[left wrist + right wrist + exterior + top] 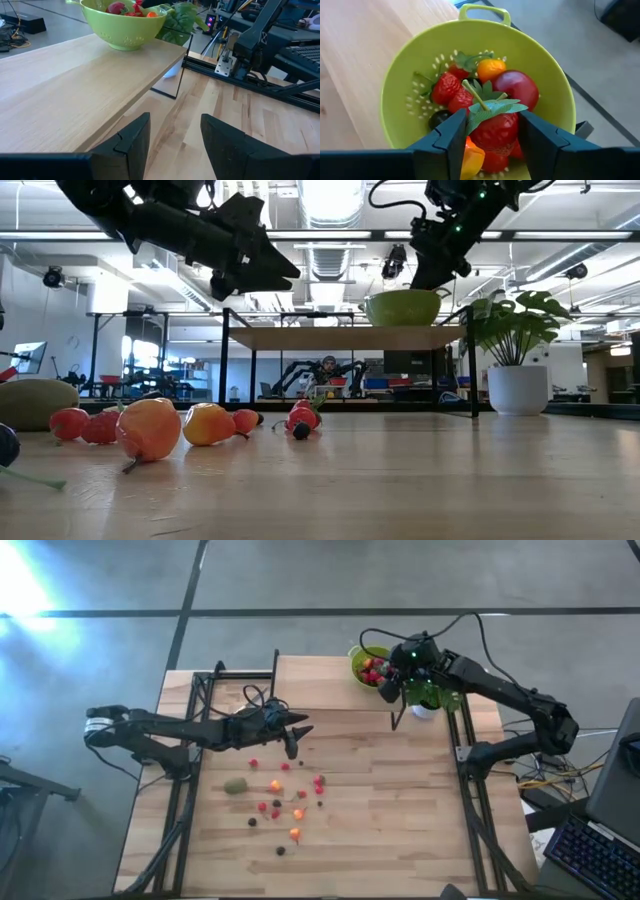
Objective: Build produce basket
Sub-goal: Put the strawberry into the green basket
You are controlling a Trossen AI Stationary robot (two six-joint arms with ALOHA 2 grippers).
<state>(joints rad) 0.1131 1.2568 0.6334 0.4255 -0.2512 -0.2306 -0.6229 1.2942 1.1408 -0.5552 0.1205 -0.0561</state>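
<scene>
The produce basket [362, 664], a lime-green colander holding several red, orange and dark fruits, stands on its base at the far right end of a raised wooden shelf [320, 685]. My right gripper [492, 120] hovers over it, shut on a red strawberry [495, 134]. More produce [283, 802] lies scattered on the table's middle, with a brownish-green oval fruit [236, 785] beside it. My left gripper [175, 127] hangs open and empty above the table in front of the shelf, over the scattered fruit. My right gripper pinches the strawberry by its two sides [472, 131] between the two fingers. The fingers slant down from above, coming from the table's right. The strawberry sits with its green leafy cap [492, 109] up, over the fruit inside the basket; whether it touches that fruit I cannot tell.
A potted plant [430, 698] in a white pot stands right beside the basket, under my right arm. Thin black legs [177, 82] carry the shelf. Black frame rails [470, 790] run along the table's left and right sides. A keyboard [590, 852] lies off the table at the near right.
</scene>
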